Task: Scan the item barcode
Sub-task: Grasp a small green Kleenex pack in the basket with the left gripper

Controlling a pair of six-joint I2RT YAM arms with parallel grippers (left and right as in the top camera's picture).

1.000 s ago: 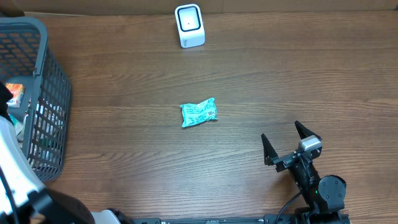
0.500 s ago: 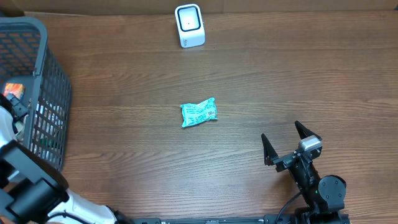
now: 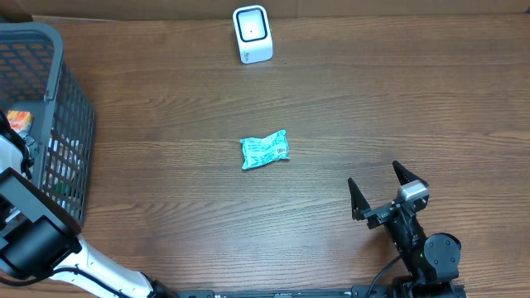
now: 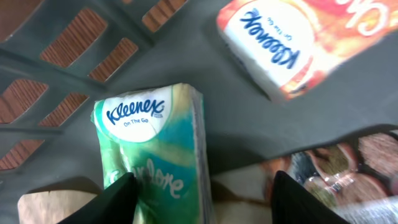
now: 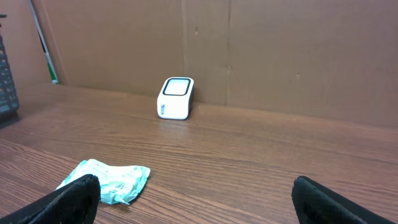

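Kleenex pack (image 4: pixel 152 143) lay in basket (image 3: pixel 66 108)

The green pack rested on the basket floor, near an orange pack (image 4: pixel 292 43). The left gripper (image 4: pixel 204 186) hung over it with jaws partly apart, one finger at the pack's lower left, holding nothing. The right gripper (image 3: pixel 373 174) stood wide and empty above the table (image 3: pixel 373 99). A teal packet (image 3: pixel 265 151) lay mid-table, well apart from the scanner (image 3: pixel 252 33) at the far edge.

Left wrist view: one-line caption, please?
Left hand open over a green Kleenex pack in the grey basket, an orange Kleenex pack nearby.
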